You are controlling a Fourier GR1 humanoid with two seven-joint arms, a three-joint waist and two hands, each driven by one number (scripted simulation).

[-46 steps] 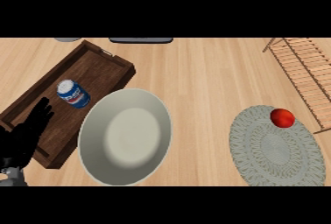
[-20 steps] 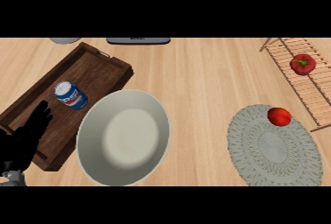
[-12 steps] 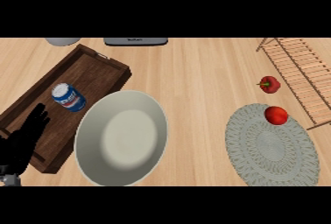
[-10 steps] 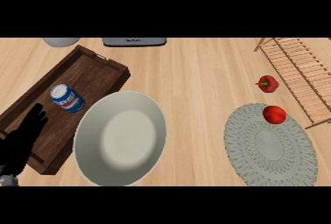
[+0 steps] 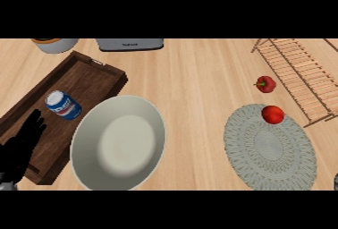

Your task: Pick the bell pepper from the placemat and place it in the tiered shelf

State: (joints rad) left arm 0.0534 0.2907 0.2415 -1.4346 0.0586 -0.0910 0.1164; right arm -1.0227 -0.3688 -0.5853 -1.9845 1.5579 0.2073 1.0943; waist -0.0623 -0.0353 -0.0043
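1. The bell pepper (image 5: pixel 265 83) is found on the bare counter (image 5: pixel 198 71), at about 2 o'clock in the view. It lies just beside the lower left edge of the tiered shelf (image 5: pixel 297 71) and apart from its slats.
2. A second ago the pepper was seen lying on the slats of the shelf. Half a second ago it was already on the counter beside the shelf, and it has hardly shifted since.
3. The pepper lies at 12 o'clock from the placemat (image 5: pixel 264 156) and off it. A round red fruit (image 5: pixel 272 114) sits on the mat's rim at 12 o'clock and has stayed there throughout.
4. The left hand (image 5: pixel 20 150) is seen at 8 o'clock over the near end of the wooden tray (image 5: pixel 86 82). Its fingers are straight and spread and nothing is held. It is resting and has barely moved.
5. Only a small sliver of the right hand is shown, at the right edge of the view at about 4 o'clock, so little can be said of it.
6. A can (image 5: pixel 63 104) lies in the tray at 1 o'clock from the left hand, and a large pale plate (image 5: pixel 119 143) lies at 3 o'clock from that hand, untouched.
7. The placing is judged not to have held, since the pepper is neither on the mat nor in the shelf. A fresh pick from the counter would be needed, most likely by the right hand, with the pepper set further in on the slats.
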